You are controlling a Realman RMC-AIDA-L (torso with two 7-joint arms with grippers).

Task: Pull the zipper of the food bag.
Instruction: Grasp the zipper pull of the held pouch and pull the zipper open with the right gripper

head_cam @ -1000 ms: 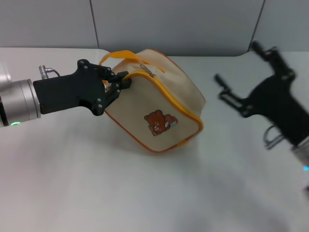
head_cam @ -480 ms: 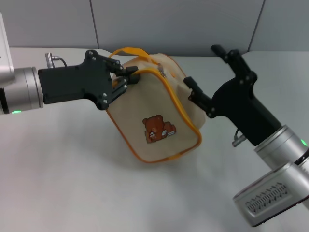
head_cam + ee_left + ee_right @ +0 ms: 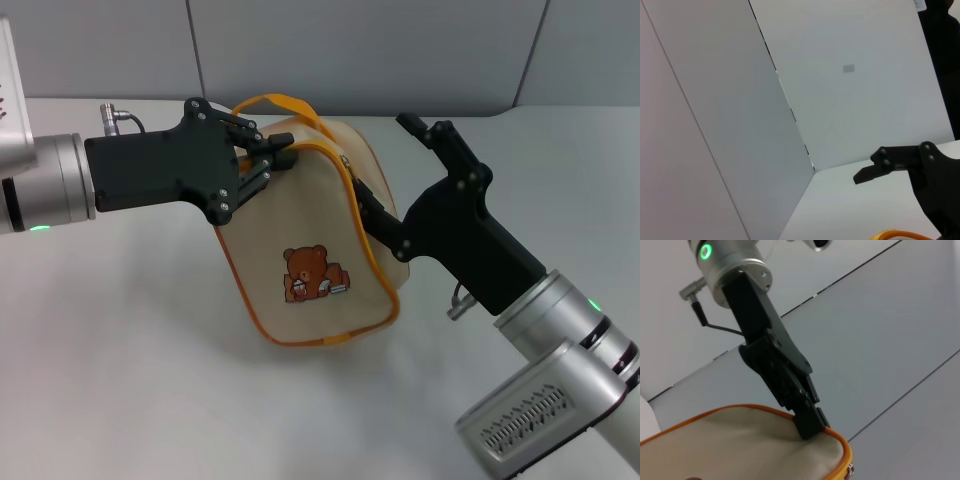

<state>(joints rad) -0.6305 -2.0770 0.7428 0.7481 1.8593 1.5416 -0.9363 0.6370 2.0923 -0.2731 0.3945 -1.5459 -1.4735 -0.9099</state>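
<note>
Reaching in from the right, the right gripper (image 3: 385,190) has come against the food bag's (image 3: 310,250) side, fingers spread wide, one beside the zipper (image 3: 352,205). On the left, the left gripper (image 3: 272,160) pinches the bag's upper corner, holding it tilted on the table (image 3: 120,350).

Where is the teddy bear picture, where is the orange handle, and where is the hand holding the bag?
bear print (image 3: 314,274), head view, on the bear's brown body.
orange loop strap (image 3: 272,103), head view, top of the arch.
left gripper (image 3: 278,159), head view, fingertips pinching the food bag (image 3: 300,215) corner.
</note>
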